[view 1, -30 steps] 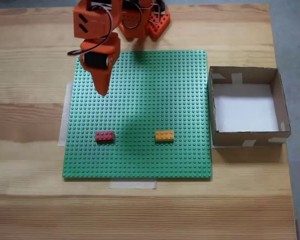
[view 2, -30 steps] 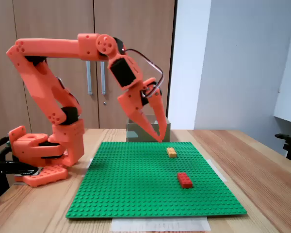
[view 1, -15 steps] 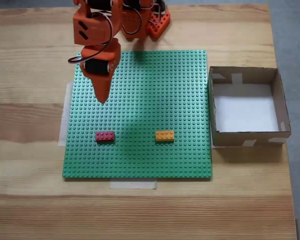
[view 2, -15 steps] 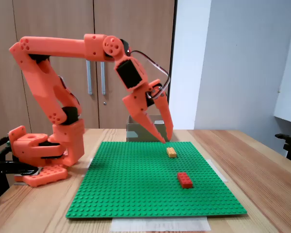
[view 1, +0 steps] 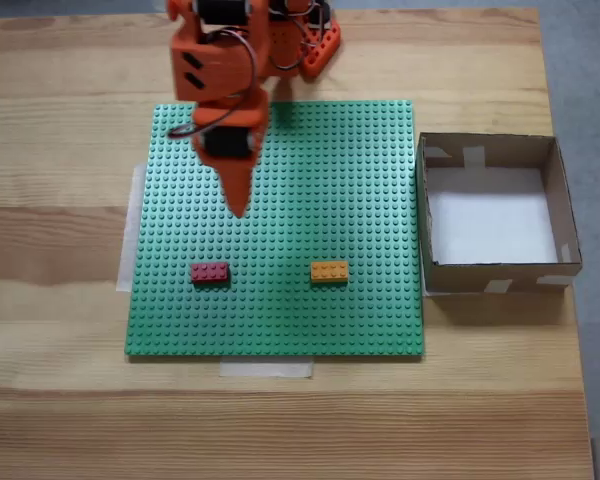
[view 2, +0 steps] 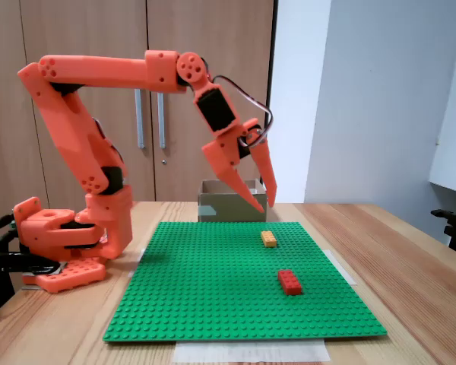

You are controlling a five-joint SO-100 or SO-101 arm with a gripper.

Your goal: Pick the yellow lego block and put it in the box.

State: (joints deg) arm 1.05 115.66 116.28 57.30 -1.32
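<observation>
- While I am watching from both fixed views, the orange arm [view 2: 99, 152] is reaching out from its base [view 2: 57, 239] over the green studded plate [view 1: 280, 300], which is lying flat on the wooden table [view 1: 60, 400].
- In the fixed view from above, the gripper [view 1: 239, 205] is pointing down over the left half of the plate, and its tip is hanging above bare green studs.
- In the fixed view from the side, the gripper [view 2: 266, 205] is hanging in the air, clear of the plate, and I am seeing its two pointed fingers [view 2: 235, 179] spread apart in a narrow V with nothing between them.
- The yellow lego block [view 1: 329, 271] is sitting on the plate near its lower edge in the view from above, to the right of the gripper tip and well apart from it.
- In the side view the yellow lego block [view 2: 269, 238] is lying below the gripper, farther from the camera, not touching it.
- A red brick [view 1: 210, 271] is sitting on the same row of the plate, left of the yellow one in the view from above; in the side view the red brick [view 2: 290, 282] is nearer the camera.
- The box [view 1: 570, 240] is standing on the table just beside the plate's right edge in the view from above, showing a white floor and holding nothing that I can see.
- In the side view the box [view 2: 213, 209] is showing behind the gripper at the plate's far edge.
- Strips of pale tape [view 1: 265, 369] are sticking out from under the plate's edges.
</observation>
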